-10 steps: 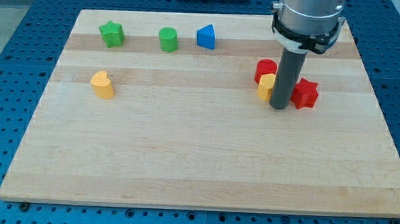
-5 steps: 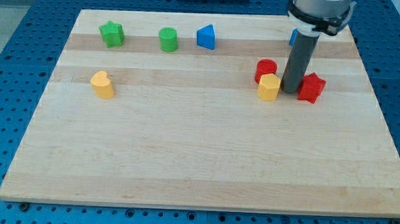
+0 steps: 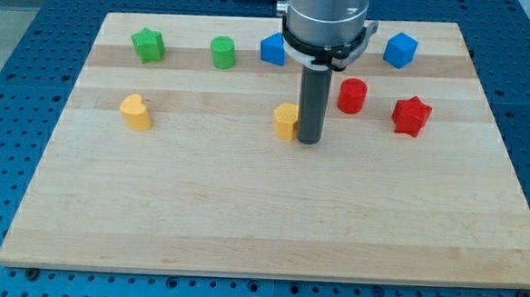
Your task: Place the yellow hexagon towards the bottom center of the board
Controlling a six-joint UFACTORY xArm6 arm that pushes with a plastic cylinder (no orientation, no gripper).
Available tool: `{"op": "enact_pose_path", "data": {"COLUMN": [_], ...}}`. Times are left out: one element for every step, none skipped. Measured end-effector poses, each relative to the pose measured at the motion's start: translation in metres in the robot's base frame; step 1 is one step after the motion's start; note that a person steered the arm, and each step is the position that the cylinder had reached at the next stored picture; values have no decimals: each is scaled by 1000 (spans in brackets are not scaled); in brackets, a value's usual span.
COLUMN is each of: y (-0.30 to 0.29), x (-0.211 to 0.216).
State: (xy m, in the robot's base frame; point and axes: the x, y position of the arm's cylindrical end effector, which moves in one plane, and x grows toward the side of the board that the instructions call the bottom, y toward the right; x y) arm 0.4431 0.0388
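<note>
Dark and plain, the tool is a bare rod with no jaws to open or close, so it grips nothing. My tip (image 3: pixel 309 140) rests against the view's-right side of the yellow hexagon (image 3: pixel 286 120). The hexagon sits mid-bench (image 3: pixel 262 212), with the red cylinder (image 3: pixel 351 96) up and to its right. The push looks only half done. Next, I judge, the tip must round to the hexagon's top side and drive it toward the view's bottom.
</note>
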Motion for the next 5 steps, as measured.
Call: {"op": "enact_pose_path", "data": {"y": [13, 20, 18, 0, -23], "x": [0, -18, -53, -65, -53]}}
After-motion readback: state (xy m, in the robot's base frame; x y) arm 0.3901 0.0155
